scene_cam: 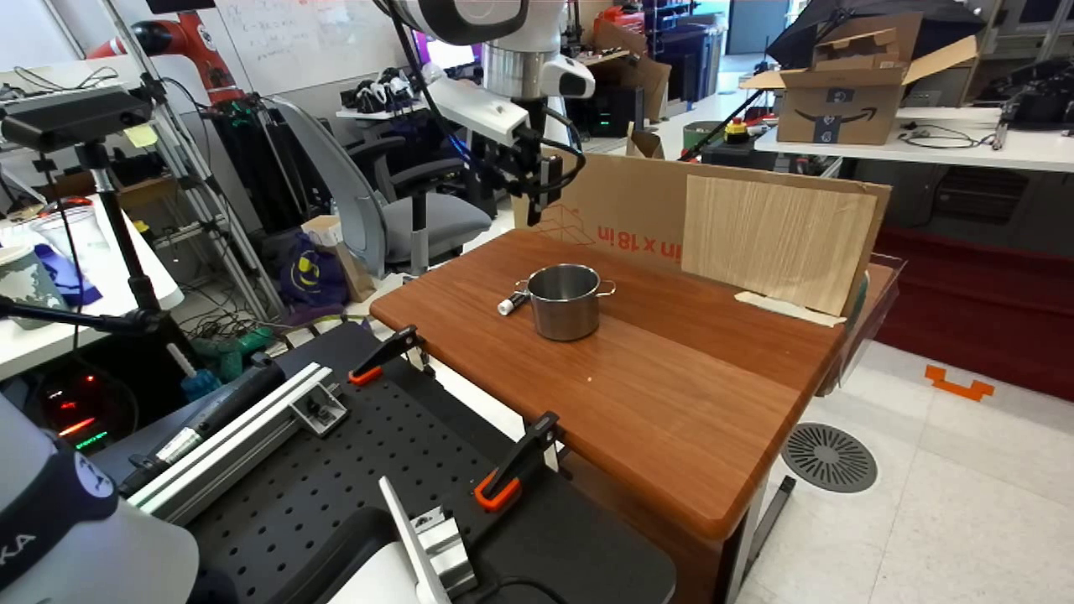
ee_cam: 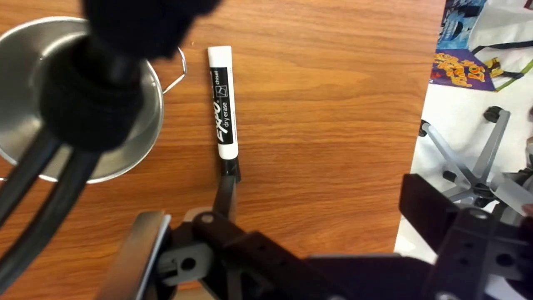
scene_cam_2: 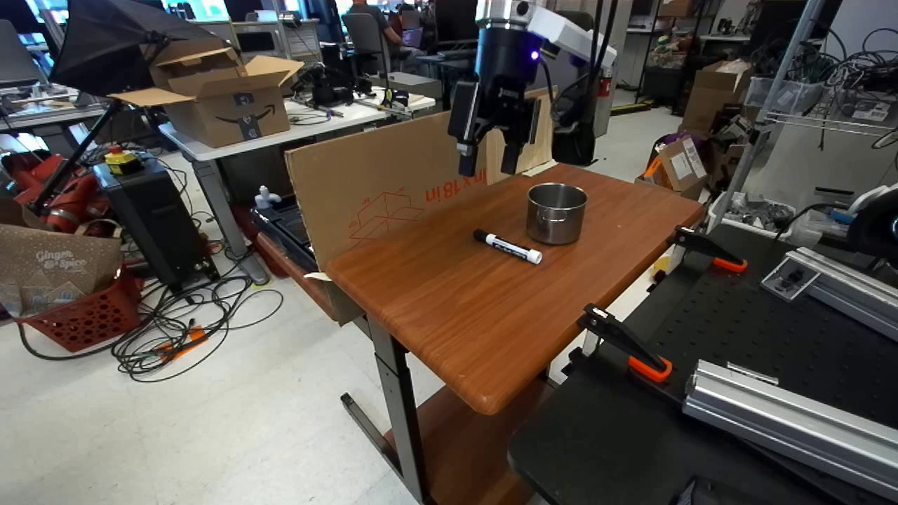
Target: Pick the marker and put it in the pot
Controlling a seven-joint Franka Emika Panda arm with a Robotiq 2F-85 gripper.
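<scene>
The marker lies flat on the brown table; it is white with a black label and black cap, in an exterior view (scene_cam_2: 508, 247) and in the wrist view (ee_cam: 223, 102). In an exterior view only its white end (scene_cam: 508, 304) shows beside the pot. The shiny steel pot stands upright close to the marker, in both exterior views (scene_cam: 566, 310) (scene_cam_2: 555, 223) and in the wrist view (ee_cam: 150, 125), where a cable partly covers it. My gripper (scene_cam_2: 489, 163) is open and empty, high above the table. In the wrist view its fingers (ee_cam: 318, 181) are wide apart; one overlaps the cap's end.
A cardboard panel (scene_cam: 625, 201) stands along the table's far edge, with a light wood-grain board (scene_cam: 776, 239) leaning on it. Black and orange clamps (scene_cam: 516, 470) sit at the edge by the black perforated platform (scene_cam: 394, 453). A grey chair (scene_cam: 436, 222) stands beyond the table.
</scene>
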